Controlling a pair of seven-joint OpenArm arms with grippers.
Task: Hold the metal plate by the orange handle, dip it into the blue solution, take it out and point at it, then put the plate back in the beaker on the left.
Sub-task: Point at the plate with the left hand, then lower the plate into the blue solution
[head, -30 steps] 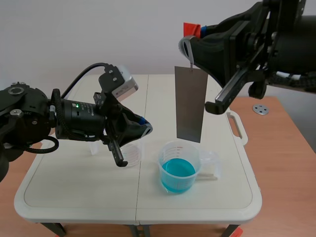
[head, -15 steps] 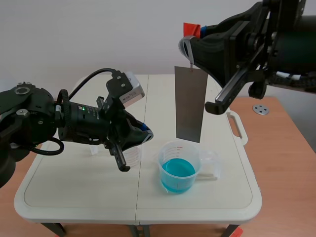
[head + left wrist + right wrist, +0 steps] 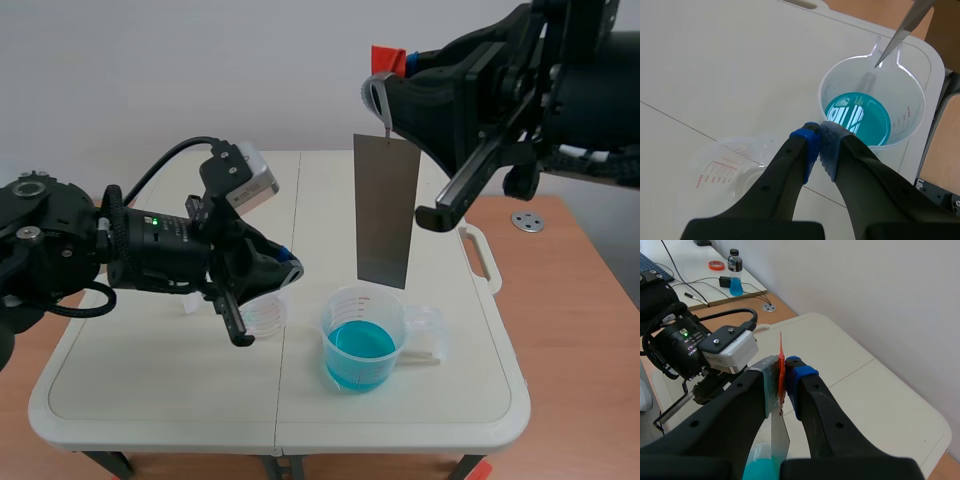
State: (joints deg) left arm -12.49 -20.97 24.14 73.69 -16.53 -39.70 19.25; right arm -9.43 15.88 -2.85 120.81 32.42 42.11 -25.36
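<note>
Grey metal plate [image 3: 386, 212] hangs upright, long axis vertical, lower edge just above the beaker of blue solution [image 3: 361, 340]. We see the left gripper [image 3: 292, 268] edged back from it since a moment ago. Left wrist: its fingers meet, holding nothing. Right wrist: the right gripper [image 3: 785, 374] pinches the orange handle [image 3: 781, 359].

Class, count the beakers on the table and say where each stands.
2. The beaker of blue solution stands below the hanging metal plate; the empty beaker stands beside it, partly behind the left gripper. None seems hidden.
</note>
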